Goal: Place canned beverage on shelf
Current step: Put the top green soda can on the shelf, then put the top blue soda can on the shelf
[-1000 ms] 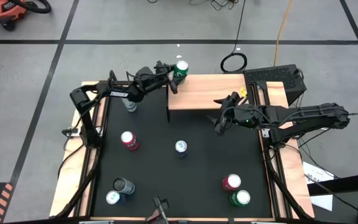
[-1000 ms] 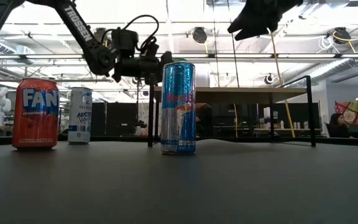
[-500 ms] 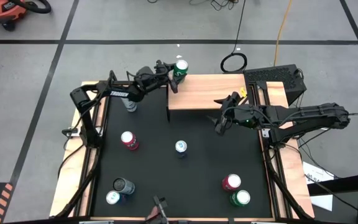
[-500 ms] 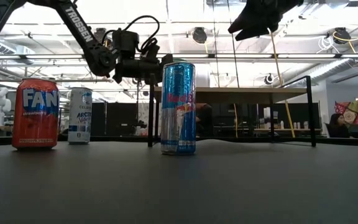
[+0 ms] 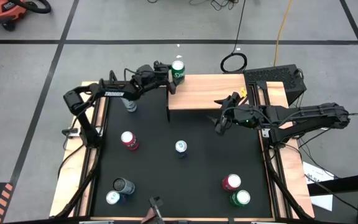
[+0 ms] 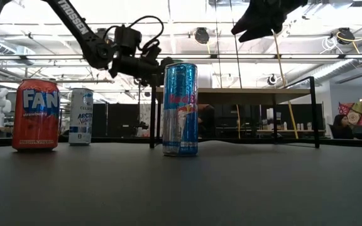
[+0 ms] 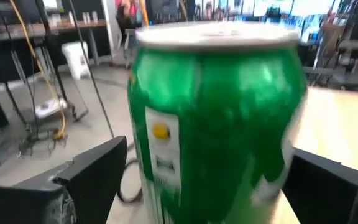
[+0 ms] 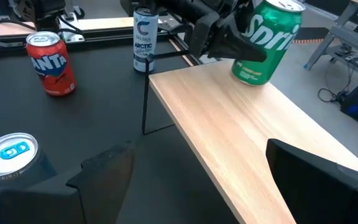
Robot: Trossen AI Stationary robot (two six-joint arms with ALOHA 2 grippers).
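"Sprite" on green can (image 8: 267, 42)

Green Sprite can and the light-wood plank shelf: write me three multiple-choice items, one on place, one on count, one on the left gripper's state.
1. Where does the green Sprite can stand?
A. On a corner of the light-wood plank shelf
B. On the black table
C. On the floor

2. How many cans are on the shelf?
A. None
B. One
C. Three

3. How is the left gripper?
A. Shut, far from any can
B. Lifting the can clear
C. Open, one finger on each side of the can

Answers: 1 A, the right wrist view shows the can's base on the plank's corner. 2 B, only the green can is on it. 3 C, the left wrist view shows both fingers flanking the can, apart from it.
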